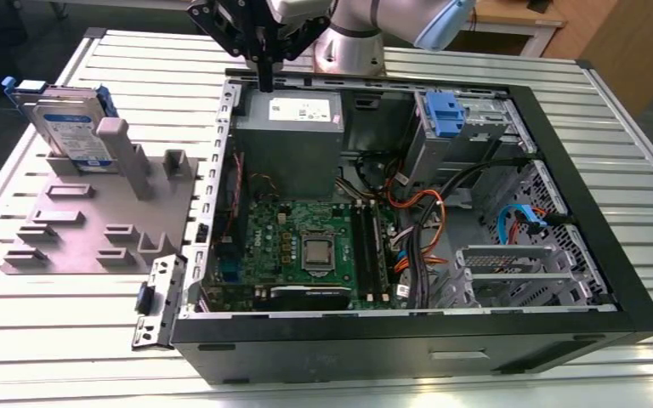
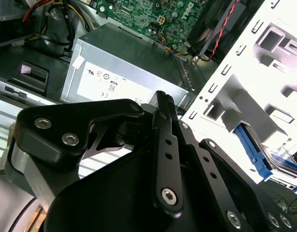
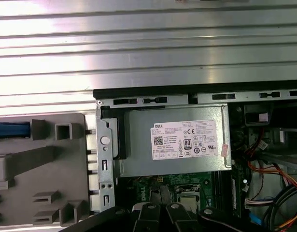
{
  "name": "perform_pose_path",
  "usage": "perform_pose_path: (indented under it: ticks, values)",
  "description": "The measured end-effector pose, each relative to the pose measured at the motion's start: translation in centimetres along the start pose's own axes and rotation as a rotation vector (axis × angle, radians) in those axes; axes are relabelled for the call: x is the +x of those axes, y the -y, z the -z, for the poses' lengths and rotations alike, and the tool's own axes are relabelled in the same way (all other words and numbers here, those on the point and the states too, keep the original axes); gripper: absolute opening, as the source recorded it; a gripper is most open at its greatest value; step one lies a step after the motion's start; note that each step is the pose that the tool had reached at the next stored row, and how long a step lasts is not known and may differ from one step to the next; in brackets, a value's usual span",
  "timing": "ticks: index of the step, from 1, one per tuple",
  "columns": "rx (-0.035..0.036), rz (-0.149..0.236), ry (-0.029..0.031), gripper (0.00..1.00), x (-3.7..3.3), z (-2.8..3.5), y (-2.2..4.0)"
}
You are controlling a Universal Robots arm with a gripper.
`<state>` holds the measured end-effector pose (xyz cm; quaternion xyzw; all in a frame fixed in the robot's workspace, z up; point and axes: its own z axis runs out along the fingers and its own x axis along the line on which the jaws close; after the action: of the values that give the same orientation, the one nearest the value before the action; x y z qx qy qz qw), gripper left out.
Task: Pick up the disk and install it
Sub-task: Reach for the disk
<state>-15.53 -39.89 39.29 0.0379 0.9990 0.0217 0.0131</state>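
Gripper at upper centre of the exterior view, jaws closed together and holding nothing, poised above the power supply; disk lies well apart at upper left, standing on edge in the fixture plate, long axis slanting upward; not yet grasped.
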Motion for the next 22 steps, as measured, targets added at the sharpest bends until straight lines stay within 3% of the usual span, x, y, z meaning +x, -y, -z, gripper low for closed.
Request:
perform_pose_path:
  ticks: [22]
  values:
    - [0.0000,0.000,0.0000,0.11,0.60,0.00,0.05]
